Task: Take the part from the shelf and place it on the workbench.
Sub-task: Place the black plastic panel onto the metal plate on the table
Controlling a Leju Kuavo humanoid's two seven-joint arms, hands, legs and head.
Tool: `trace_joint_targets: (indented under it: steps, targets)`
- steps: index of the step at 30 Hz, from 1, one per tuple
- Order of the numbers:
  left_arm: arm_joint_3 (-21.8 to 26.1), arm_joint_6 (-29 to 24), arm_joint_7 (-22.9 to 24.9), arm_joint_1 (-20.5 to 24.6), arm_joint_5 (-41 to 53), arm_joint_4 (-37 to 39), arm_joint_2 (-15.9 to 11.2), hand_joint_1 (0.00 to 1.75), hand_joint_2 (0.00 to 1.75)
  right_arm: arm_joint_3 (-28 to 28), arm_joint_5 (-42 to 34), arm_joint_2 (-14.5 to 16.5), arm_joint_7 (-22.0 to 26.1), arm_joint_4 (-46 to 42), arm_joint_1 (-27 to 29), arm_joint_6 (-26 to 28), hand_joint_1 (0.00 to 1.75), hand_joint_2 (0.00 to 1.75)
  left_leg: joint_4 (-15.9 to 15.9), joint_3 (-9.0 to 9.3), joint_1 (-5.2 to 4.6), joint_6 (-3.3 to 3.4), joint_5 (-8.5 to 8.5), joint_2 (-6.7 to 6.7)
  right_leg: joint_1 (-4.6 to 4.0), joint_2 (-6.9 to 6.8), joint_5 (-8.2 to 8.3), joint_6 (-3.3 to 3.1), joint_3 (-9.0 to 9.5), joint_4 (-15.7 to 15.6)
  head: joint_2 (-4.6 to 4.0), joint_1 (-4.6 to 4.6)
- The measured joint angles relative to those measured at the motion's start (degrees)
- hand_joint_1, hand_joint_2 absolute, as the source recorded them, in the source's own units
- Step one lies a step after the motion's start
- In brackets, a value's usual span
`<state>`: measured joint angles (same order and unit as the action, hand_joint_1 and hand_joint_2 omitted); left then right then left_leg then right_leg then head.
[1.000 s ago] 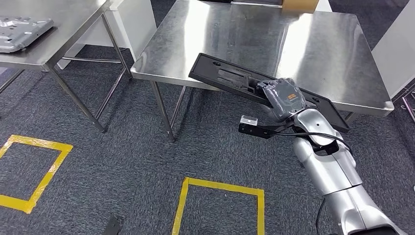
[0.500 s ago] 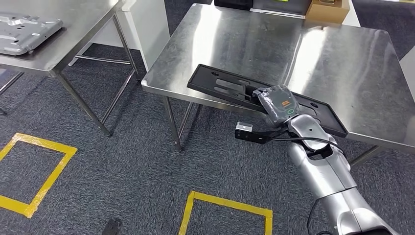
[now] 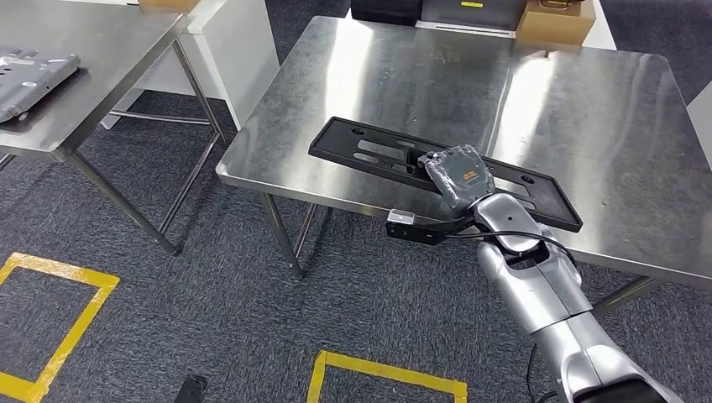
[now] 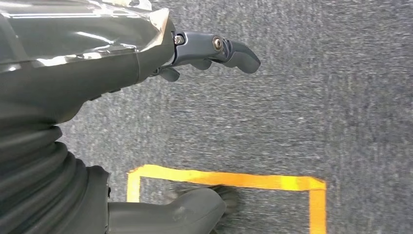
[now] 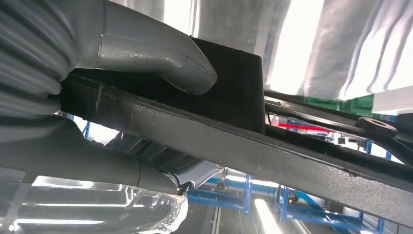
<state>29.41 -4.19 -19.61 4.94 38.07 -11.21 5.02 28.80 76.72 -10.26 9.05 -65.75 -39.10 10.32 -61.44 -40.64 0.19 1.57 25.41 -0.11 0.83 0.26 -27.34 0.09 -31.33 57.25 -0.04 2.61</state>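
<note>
The part is a long flat black plate (image 3: 378, 155) with slots and holes. My right hand (image 3: 458, 176) grips it near its middle and holds it over the near edge of the steel workbench (image 3: 504, 92); I cannot tell whether it touches the top. In the right wrist view the grey thumb (image 5: 160, 53) presses one face of the black plate (image 5: 243, 146) and the fingers clasp the other face. My left hand (image 4: 209, 51) hangs over the dark carpet with its fingers loosely curled and nothing in them.
A second steel table (image 3: 101, 59) stands to the left with a grey metal plate (image 3: 29, 75) on it. Cardboard boxes (image 3: 550, 21) and a dark case (image 3: 386, 8) sit at the workbench's far edge. Yellow tape squares (image 3: 386, 378) mark the carpet.
The camera has moved closer to the workbench, so the whole scene has shifted. The black plate in my right hand now reaches farther over the tabletop.
</note>
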Motion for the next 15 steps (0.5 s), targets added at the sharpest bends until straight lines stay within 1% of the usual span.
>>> trace_joint_targets:
  steps: [1, 2, 3, 4, 5, 6, 7, 8, 9, 10, 11, 12, 13, 14, 15]
  targets:
    - [0.1, 0.0, 0.0, 0.0, 0.1, 0.0, -0.1, 0.0, 1.75, 0.0, 0.3, 0.0, -0.3, 0.1, -0.1, 0.1, 1.66, 1.75, 2.6, 0.68, -0.27, 0.58, -2.87, -0.15, 0.02, 0.05, -0.41, 0.14, 0.62, -0.2, 0.0, -0.12]
    - [0.1, 0.0, 0.1, 0.0, 0.1, 0.0, -0.1, 0.0, 1.75, 0.1, 0.8, 0.0, -1.0, 0.2, -0.2, 0.2, 1.66, 1.75, 4.1, 1.35, -0.56, 1.1, -4.59, -0.29, 0.09, 0.09, -0.73, 0.36, 1.03, -0.5, 0.0, -0.14]
    - [0.2, 0.0, 0.1, 0.0, 0.2, 0.0, -0.2, 0.0, 1.75, 0.0, 1.5, 0.0, -1.9, 0.2, -0.4, 0.4, 1.66, 1.75, 4.3, 1.73, -0.83, 1.43, -5.0, -0.44, 0.22, 0.13, -0.96, 0.66, 1.3, -0.8, 0.0, -0.16]
    - [0.2, 0.0, 0.2, 0.0, 0.3, 0.0, -0.2, 0.0, 1.75, -0.1, 2.4, 0.0, -3.0, 0.3, -0.5, 0.5, 1.66, 1.75, 4.6, 2.23, -1.06, 1.72, -4.74, -0.44, 0.21, 0.16, -1.1, 0.97, 1.55, -1.3, 0.0, -0.09]
    - [0.3, 0.0, 0.2, 0.0, 0.3, 0.0, -0.2, 0.0, 1.75, -0.5, 3.3, 0.0, -4.2, 0.3, -0.6, 0.7, 1.66, 1.75, 5.4, 3.06, -1.01, 1.97, -4.61, -0.41, 0.12, 0.11, -1.39, 1.23, 1.76, -1.5, 0.0, -0.01]
    - [0.4, 0.0, 0.3, 0.1, 0.4, 0.0, -0.3, 0.0, 1.75, -0.9, 4.2, -0.1, -5.4, 0.3, -0.7, 0.8, 1.66, 1.75, 6.3, 3.79, -0.91, 2.17, -4.58, -0.41, -0.01, 0.07, -1.82, 1.34, 1.77, -1.2, 0.0, -0.08]
    - [0.5, 0.1, 0.3, 0.1, 0.5, 0.0, -0.2, 0.0, 1.75, -1.5, 5.1, -0.3, -6.5, 0.3, -1.0, 0.9, 1.66, 1.75, 7.1, 4.61, -0.74, 2.39, -4.57, -0.41, -0.17, 0.05, -2.59, 1.24, 1.05, 0.5, 0.0, -0.14]
    - [0.6, 0.1, 0.4, 0.1, 0.6, 0.0, -0.2, 0.0, 1.75, -2.2, 5.9, -0.5, -7.4, 0.4, -1.2, 1.1, 1.66, 1.75, 7.8, 5.38, -0.57, 2.57, -4.45, -0.41, -0.23, 0.04, -3.72, 1.04, -0.5, 3.5, 0.0, -0.22]
    - [0.6, 0.1, 0.4, 0.2, 0.7, 0.0, -0.1, 0.0, 1.75, -2.7, 6.5, -0.8, -8.0, 0.6, -1.3, 1.2, 1.66, 1.75, 8.0, 5.83, -0.59, 2.74, -4.19, -0.47, -0.23, 0.07, -4.94, 0.81, -2.81, 7.5, 0.0, -0.28]
    - [0.7, 0.1, 0.5, 0.1, 0.8, 0.0, -0.1, 0.0, 1.75, -3.1, 6.9, -1.1, -8.4, 0.9, -1.2, 1.3, 1.66, 1.75, 8.0, 6.24, -0.58, 2.8, -3.82, -0.56, -0.18, 0.1, -5.95, 0.77, -5.5, 11.8, 0.0, -0.28]
    - [0.7, 0.1, 0.5, 0.1, 0.8, 0.0, -0.1, 0.0, 1.75, -3.4, 7.1, -1.3, -8.6, 1.2, -1.0, 1.3, 1.66, 1.75, 7.9, 6.63, -0.56, 2.76, -3.42, -0.67, -0.12, 0.1, -6.32, 0.98, -7.68, 14.7, 0.0, -0.29]
    - [0.8, 0.1, 0.5, 0.1, 0.8, 0.0, 0.0, 0.0, 1.75, -3.6, 7.4, -1.5, -8.8, 1.4, -0.7, 1.3, 1.66, 1.75, 7.8, 7.06, -0.52, 2.62, -2.96, -0.8, 0.02, 0.1, -5.57, 1.57, -9.02, 15.5, 0.0, -0.31]
    - [0.8, 0.1, 0.5, 0.0, 0.9, 0.0, 0.0, 0.0, 1.75, -3.8, 7.7, -1.6, -9.1, 1.6, -0.6, 1.3, 1.66, 1.75, 7.6, 7.47, -0.44, 2.4, -2.42, -0.93, 0.22, 0.08, -3.74, 2.44, -9.28, 14.1, 0.0, -0.3]
    - [0.8, 0.1, 0.5, 0.0, 0.9, 0.0, 0.1, 0.0, 1.75, -4.1, 8.3, -1.7, -9.7, 1.7, -0.6, 1.3, 1.66, 1.75, 7.1, 7.81, -0.35, 2.12, -1.8, -0.99, 0.48, 0.02, -1.14, 3.44, -8.5, 10.5, 0.0, -0.29]
    - [0.9, 0.1, 0.5, 0.1, 0.9, 0.0, 0.1, 0.0, 1.75, -4.4, 9.0, -1.8, -10.5, 1.7, -0.6, 1.3, 1.66, 1.75, 6.5, 7.98, -0.33, 1.76, -1.05, -1.06, 0.81, -0.14, 1.44, 4.36, -7.38, 6.3, 0.0, -0.32]
